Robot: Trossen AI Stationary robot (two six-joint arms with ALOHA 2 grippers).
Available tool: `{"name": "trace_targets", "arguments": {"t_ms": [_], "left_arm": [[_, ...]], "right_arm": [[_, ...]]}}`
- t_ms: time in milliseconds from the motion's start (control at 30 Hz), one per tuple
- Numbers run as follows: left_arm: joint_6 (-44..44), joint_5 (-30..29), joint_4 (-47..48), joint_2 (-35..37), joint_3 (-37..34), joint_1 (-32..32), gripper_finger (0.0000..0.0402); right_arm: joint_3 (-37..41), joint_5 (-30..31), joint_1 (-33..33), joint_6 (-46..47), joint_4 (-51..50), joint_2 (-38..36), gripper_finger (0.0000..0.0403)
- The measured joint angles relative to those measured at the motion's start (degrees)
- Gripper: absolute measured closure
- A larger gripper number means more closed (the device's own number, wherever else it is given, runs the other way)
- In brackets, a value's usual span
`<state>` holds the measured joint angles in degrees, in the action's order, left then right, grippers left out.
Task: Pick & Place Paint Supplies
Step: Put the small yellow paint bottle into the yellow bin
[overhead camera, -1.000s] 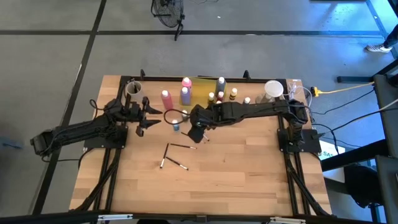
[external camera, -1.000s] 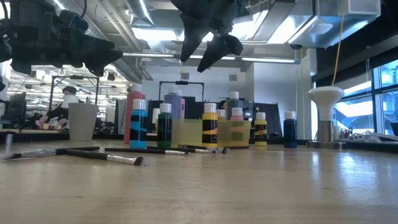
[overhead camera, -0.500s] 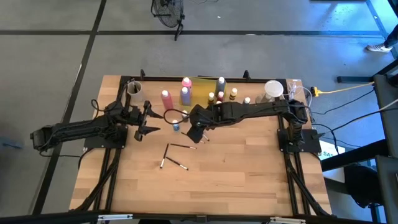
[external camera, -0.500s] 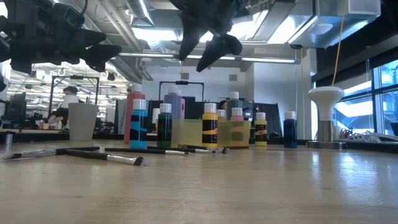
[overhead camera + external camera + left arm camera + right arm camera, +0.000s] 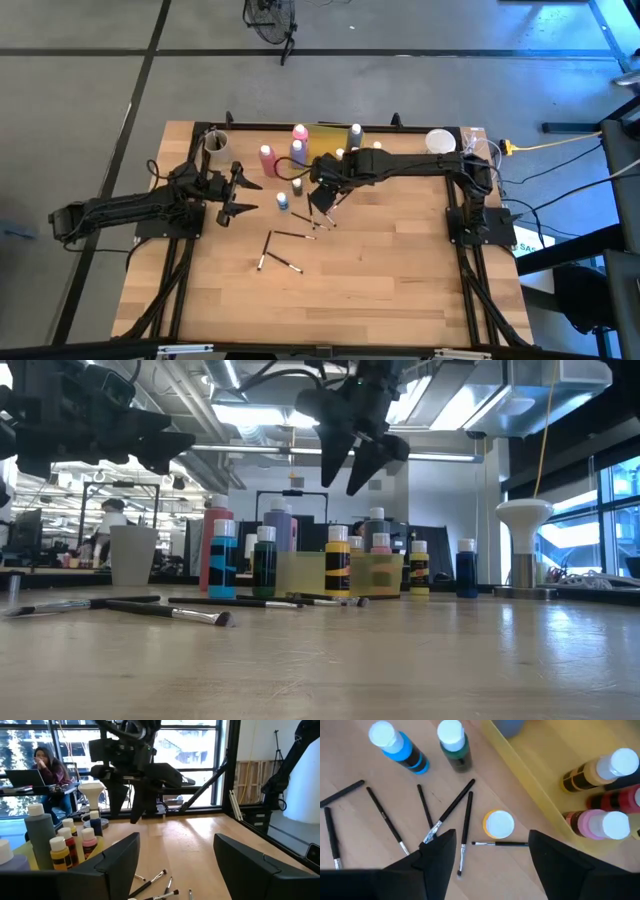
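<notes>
Two hands open and empty, right hand (image 5: 322, 200) above brushes (image 5: 447, 812) near yellow tray (image 5: 540, 785), left hand (image 5: 243, 195) hovered left over worktop (image 5: 400, 270)

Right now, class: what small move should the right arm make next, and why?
Probably lower the right gripper onto the yellow white-capped bottle. The jaws stand open and empty above it, and it stands on the wood outside the yellow tray, among loose brushes. The left gripper waits, open.
</notes>
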<state>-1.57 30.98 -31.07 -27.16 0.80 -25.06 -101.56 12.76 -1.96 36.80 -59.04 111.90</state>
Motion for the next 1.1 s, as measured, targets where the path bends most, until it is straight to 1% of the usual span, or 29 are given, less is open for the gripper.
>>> {"name": "trace_targets", "arguments": {"t_ms": [133, 433, 600, 700, 833, 1100], "left_arm": [[0.4, 0.0, 0.1, 0.0, 0.0, 0.0, 0.0152], [0.4, 0.0, 1.5, 0.0, 0.0, 0.0, 0.0152], [0.4, 0.0, 1.5, 0.0, 0.0, 0.0, 0.0153], [0.4, 0.0, 1.4, 0.0, 0.0, 0.0, 0.0153], [0.4, 0.0, 1.4, 0.0, 0.0, 0.0, 0.0153], [0.4, 0.0, 2.2, 0.0, 0.0, 0.0, 0.0153]], "right_arm": [[0.0, -1.0, -0.3, -0.1, 0.1, 0.3, 0.0153], [0.1, -1.3, -1.8, -0.2, 0.1, 4.2, 0.0153], [0.1, -1.4, -2.7, 0.5, 0.1, 4.5, 0.0153], [0.1, -1.5, -2.6, 0.5, 0.1, 4.8, 0.0153], [0.0, -3.6, -2.5, 0.6, 0.2, 5.8, 0.0153], [0.1, -3.6, -2.9, 0.0, 0.5, 7.7, 0.0153]]}}
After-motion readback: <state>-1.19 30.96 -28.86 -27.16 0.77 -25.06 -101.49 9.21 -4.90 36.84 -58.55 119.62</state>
